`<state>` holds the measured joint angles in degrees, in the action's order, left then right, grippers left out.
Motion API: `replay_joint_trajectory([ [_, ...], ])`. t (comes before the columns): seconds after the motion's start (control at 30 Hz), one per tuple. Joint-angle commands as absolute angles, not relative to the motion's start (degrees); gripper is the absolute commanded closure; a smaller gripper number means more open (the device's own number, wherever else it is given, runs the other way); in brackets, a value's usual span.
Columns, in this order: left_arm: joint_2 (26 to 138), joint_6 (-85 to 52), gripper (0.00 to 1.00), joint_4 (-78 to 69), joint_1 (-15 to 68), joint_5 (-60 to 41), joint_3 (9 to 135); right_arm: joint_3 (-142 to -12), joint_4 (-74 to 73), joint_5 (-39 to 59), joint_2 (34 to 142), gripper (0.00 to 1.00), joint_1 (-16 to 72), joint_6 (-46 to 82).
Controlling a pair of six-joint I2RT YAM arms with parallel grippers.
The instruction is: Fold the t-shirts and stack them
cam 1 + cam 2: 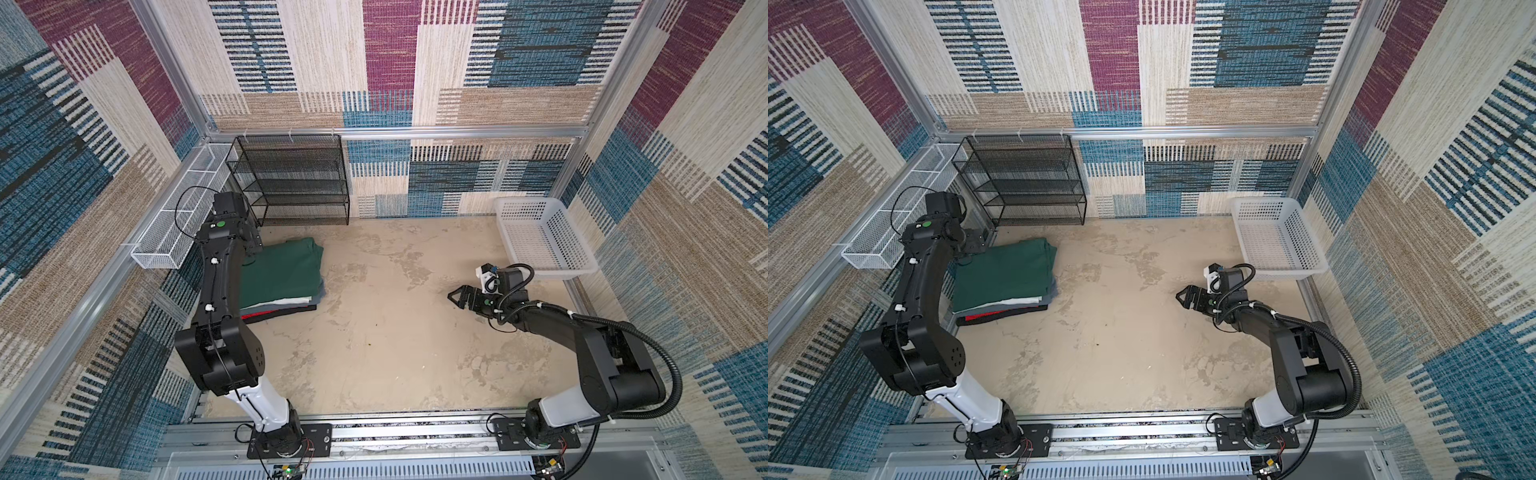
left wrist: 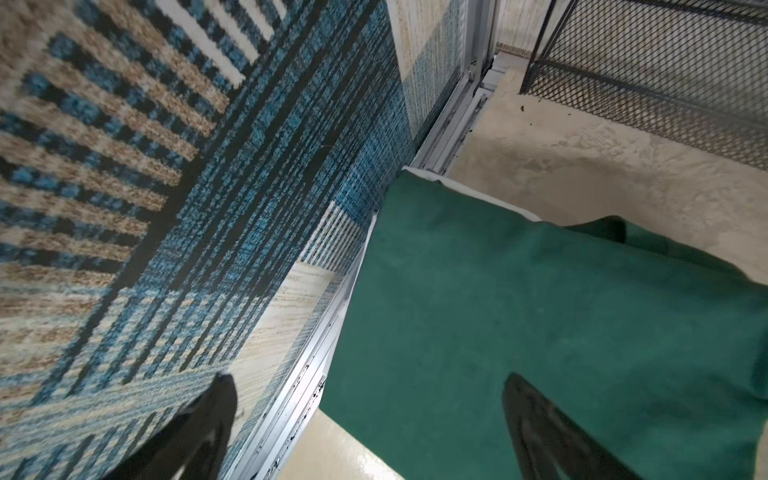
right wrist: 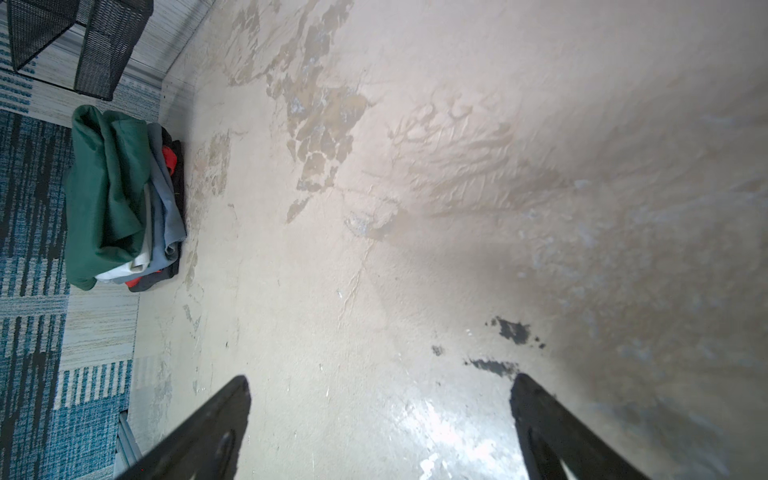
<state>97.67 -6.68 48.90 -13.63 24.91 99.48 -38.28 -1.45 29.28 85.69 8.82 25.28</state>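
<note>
The t-shirts lie in one folded stack by the left wall in both top views. A dark green shirt (image 1: pixel 282 274) (image 1: pixel 1005 270) is on top, with white (image 1: pixel 286 300), grey and black/red (image 1: pixel 1000 314) layers under it. My left gripper (image 2: pixel 369 376) hovers open over the stack's far corner by the wall. One of its fingers (image 2: pixel 540 428) is above the green cloth and holds nothing. In a top view the left gripper (image 1: pixel 974 243) is mostly hidden by its arm. My right gripper (image 1: pixel 455 296) (image 3: pixel 381 377) stands open and empty over bare table, far from the stack (image 3: pixel 108 195).
A black mesh shelf (image 1: pixel 291 183) stands at the back left, just behind the stack. A white wire tray (image 1: pixel 183 216) hangs on the left wall. A white plastic basket (image 1: pixel 540 237) sits empty at the back right. Carpeted walls enclose the beige table (image 1: pixel 395 332).
</note>
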Motion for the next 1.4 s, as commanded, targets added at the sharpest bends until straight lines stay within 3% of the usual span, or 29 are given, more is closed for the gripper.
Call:
replay_joint_trajectory([
  [0.0, 95.49, -10.52, 0.00, 45.59, -11.90, 24.13, 97.56, -38.34, -3.86, 30.28, 85.00, 0.02, 8.79, 25.31],
  [0.1, 91.29, -12.41, 0.00, 41.93, -8.26, 25.14, 91.73, -38.57, -4.42, 30.29, 85.06, 0.01, 8.83, 25.79],
  [0.3, 77.82, -16.70, 0.00, 20.73, 0.54, 23.54, 69.21, -40.15, -3.31, 30.88, 83.97, 0.01, 8.79, 26.02],
  [0.5, 71.86, -16.85, 0.00, 8.44, 7.23, 23.53, 54.66, -41.05, 2.49, 25.83, 78.69, 0.01, 8.79, 23.58],
  [0.7, 70.00, -14.46, 0.00, -4.61, 7.56, 24.61, 41.93, -41.86, 7.68, 16.35, 70.29, 0.01, 8.77, 21.44],
  [0.87, 72.43, -9.29, 0.00, -11.06, 7.48, 25.77, 37.58, -41.36, 9.46, 0.40, 63.54, 0.01, 8.79, 21.44],
  [1.07, 73.86, -4.38, 0.00, -27.84, 7.47, 19.07, 26.38, -32.29, -4.76, -12.59, 51.07, 0.02, 8.71, 18.35],
  [1.2, 74.86, -0.63, 0.00, -37.15, 7.34, 21.48, 21.70, -19.75, -21.44, -19.12, 42.10, 0.02, 8.70, 13.22],
  [1.37, 77.49, 2.41, 0.00, -46.45, 6.99, 21.62, 19.06, -11.74, -35.03, -28.92, 43.00, 0.01, 8.61, 11.68],
])
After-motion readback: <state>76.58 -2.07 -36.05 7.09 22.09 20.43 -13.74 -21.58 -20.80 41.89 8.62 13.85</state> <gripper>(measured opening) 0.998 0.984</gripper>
